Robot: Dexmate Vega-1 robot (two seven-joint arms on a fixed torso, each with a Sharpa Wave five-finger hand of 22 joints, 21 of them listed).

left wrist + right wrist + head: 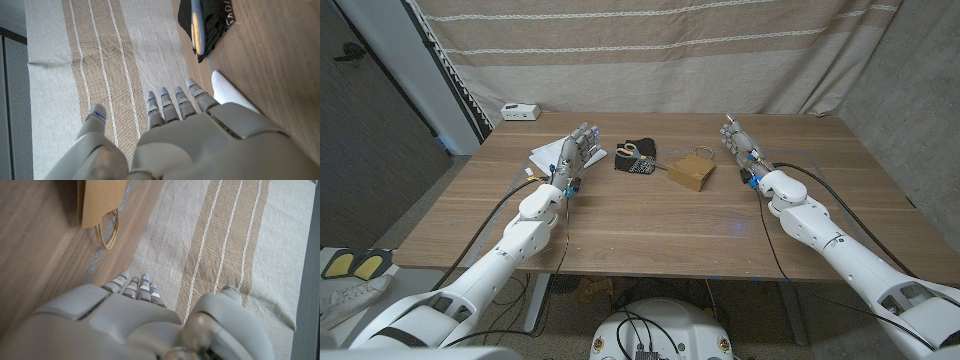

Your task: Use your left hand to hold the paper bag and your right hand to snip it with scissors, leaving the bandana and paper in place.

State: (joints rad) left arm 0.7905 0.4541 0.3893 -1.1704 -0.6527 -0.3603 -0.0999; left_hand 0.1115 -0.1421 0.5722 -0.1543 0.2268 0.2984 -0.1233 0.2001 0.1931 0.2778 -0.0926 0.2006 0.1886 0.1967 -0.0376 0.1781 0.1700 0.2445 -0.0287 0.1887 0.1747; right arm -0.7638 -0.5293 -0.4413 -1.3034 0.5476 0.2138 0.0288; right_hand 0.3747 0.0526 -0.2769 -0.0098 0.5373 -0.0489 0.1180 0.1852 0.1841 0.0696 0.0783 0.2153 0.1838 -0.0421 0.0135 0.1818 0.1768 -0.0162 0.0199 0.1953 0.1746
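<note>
Counting: one paper bag (691, 172) | one bandana (640, 160) | one scissors (631, 150) | one paper (552, 153) | both hands released, left hand (574, 158), right hand (739, 144)

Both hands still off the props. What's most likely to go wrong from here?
1. The scissors lie on the black bandana, so the right hand will likely drag the cloth when it picks them up.
2. The white paper lies beside the left hand and could get swept as that hand moves to the paper bag.
3. The bag is small and loose on the table; it may slide when gripped.
</note>
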